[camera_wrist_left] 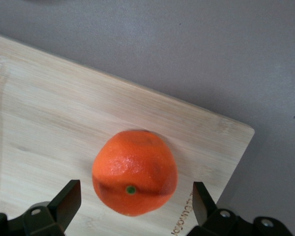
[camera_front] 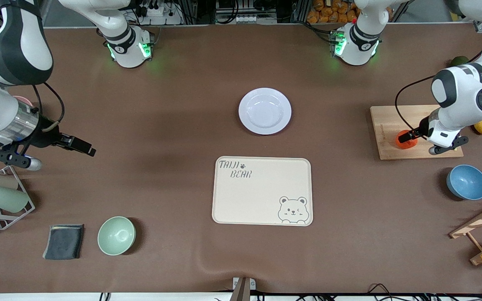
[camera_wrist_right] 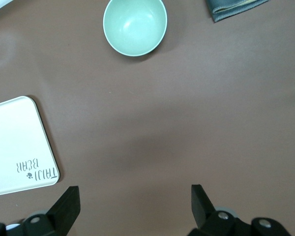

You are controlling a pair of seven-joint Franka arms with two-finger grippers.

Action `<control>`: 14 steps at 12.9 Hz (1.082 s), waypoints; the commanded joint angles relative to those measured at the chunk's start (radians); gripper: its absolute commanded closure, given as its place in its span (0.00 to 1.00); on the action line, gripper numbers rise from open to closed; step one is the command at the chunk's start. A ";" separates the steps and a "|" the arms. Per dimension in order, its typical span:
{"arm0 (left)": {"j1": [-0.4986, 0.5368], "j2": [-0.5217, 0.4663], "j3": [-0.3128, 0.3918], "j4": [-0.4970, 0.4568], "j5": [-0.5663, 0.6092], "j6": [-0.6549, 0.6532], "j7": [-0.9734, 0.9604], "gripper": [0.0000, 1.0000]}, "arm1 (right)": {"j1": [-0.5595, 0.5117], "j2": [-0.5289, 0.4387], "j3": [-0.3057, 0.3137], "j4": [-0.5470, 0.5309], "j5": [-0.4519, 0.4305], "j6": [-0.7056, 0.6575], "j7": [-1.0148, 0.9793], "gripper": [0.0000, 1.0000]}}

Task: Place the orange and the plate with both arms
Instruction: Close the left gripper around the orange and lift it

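The orange (camera_front: 406, 139) sits on a wooden board (camera_front: 391, 121) at the left arm's end of the table (camera_front: 174, 125). The left pincer (camera_wrist_left: 132, 204) is low over the board with its two black fingers (camera_wrist_left: 66, 201) spread wide, one on each side of the orange. The fingers do not seem to touch the fruit, and their tips are in plain sight in the left wrist view. The orange has a tiny green dot on its skin.

The plate (camera_front: 265, 111) lies flat in the middle of the table. The cream bear tray (camera_front: 262, 191) lies nearer to the front camera than the plate, and the two are apart.

The right pincer (camera_front: 83, 146) hangs in the air over bare table at the right arm's end, open and holding nothing. The green bowl (camera_front: 116, 235) and a dark folded cloth (camera_front: 63, 241) lie side by side there
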 commanded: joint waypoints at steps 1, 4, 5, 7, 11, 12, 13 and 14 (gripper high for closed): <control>0.013 0.025 -0.008 -0.005 0.018 0.040 -0.004 0.00 | 0.001 -0.033 -0.007 -0.067 0.089 0.038 0.003 0.00; 0.013 0.060 -0.007 -0.005 0.024 0.086 -0.003 0.00 | 0.001 -0.039 -0.008 -0.124 0.202 0.085 0.003 0.00; 0.013 0.069 -0.007 -0.005 0.033 0.091 -0.003 0.00 | 0.001 -0.037 -0.008 -0.129 0.236 0.093 0.003 0.00; 0.016 0.074 -0.007 -0.005 0.041 0.098 -0.003 0.18 | 0.003 -0.037 -0.007 -0.161 0.275 0.134 0.000 0.00; 0.026 0.034 -0.008 -0.009 0.043 0.092 -0.003 0.96 | 0.029 -0.039 -0.007 -0.205 0.349 0.188 -0.011 0.00; 0.024 0.010 -0.011 -0.013 0.044 0.081 -0.003 0.96 | 0.027 -0.042 -0.007 -0.219 0.397 0.187 -0.012 0.00; 0.018 -0.022 -0.022 -0.011 0.044 0.049 -0.003 0.97 | 0.027 -0.048 -0.007 -0.239 0.449 0.191 -0.018 0.00; 0.018 -0.061 -0.056 -0.010 0.044 0.019 -0.004 0.97 | 0.027 -0.050 -0.007 -0.256 0.485 0.205 -0.042 0.00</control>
